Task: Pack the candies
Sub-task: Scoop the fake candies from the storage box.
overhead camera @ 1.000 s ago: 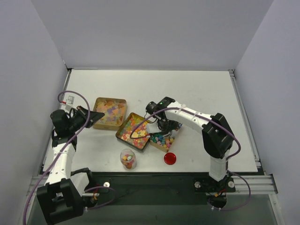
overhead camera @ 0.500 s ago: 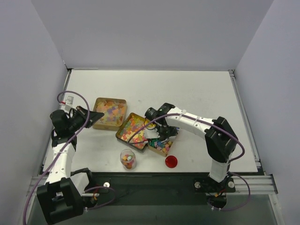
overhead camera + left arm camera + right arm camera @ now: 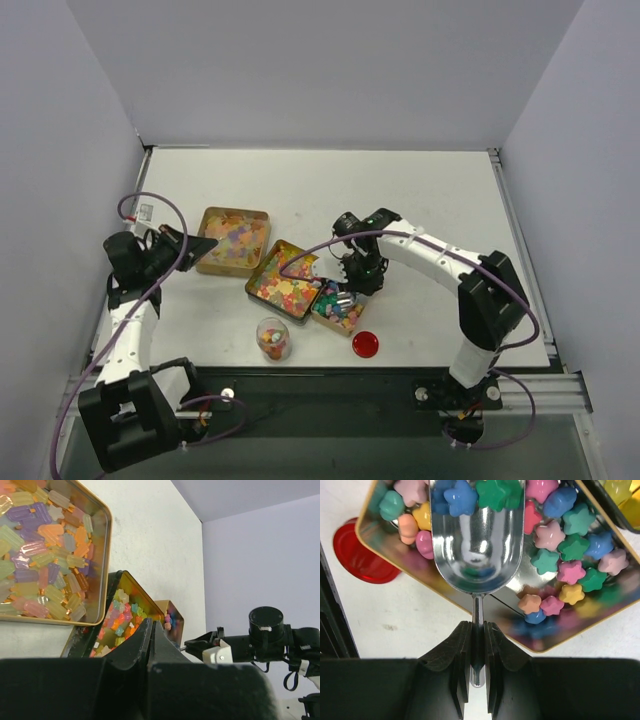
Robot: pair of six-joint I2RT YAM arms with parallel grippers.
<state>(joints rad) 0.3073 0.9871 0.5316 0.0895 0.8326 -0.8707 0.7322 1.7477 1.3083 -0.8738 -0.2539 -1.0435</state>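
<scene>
My right gripper [image 3: 477,630] [image 3: 358,285] is shut on the handle of a small metal scoop [image 3: 476,540]. The scoop's bowl lies in a small gold tin [image 3: 580,627] [image 3: 338,306] among star-shaped candies [image 3: 570,545] in pink, green, blue and yellow, and holds a few blue and green ones at its far end. My left gripper [image 3: 151,627] [image 3: 205,243] is shut and empty, held by the left edge of the table, beside the far-left tin. A clear jar [image 3: 272,337] with some candies stands near the front edge.
A middle gold tin [image 3: 283,280] [image 3: 131,611] holds small gummy candies. A larger gold tin [image 3: 234,240] [image 3: 102,535] holds pastel ice-lolly sweets. A flat red round lid [image 3: 365,343] [image 3: 357,550] lies on the table right of the jar.
My right gripper has moved toward the front edge with the scoop, and the scoop now rests in the small tin. The small tin has shifted a little. The left arm has hardly moved.
</scene>
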